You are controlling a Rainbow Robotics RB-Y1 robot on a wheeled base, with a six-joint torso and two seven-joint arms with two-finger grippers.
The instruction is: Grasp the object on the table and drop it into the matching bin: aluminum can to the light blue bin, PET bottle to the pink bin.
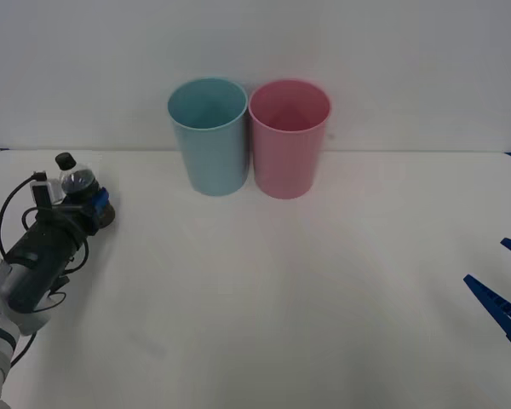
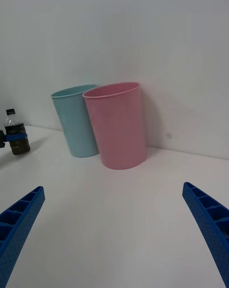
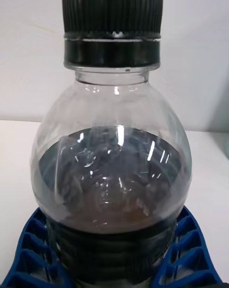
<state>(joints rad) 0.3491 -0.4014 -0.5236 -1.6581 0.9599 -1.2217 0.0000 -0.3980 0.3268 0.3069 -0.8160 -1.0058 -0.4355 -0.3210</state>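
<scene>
The left gripper (image 1: 92, 204) was clamped around the body of the PET bottle (image 1: 77, 181), holding it upright at the table's (image 1: 264, 290) left edge. The grasp looked done; next it needed carrying right, past the light blue bin (image 1: 209, 136), over the pink bin (image 1: 289, 138). The right gripper (image 1: 504, 290) waited wide open, empty.

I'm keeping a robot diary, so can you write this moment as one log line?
left tool: shut on PET bottle, upright, left of light blue bin | right tool: open, idle at table's right edge | pink bin: empty
</scene>
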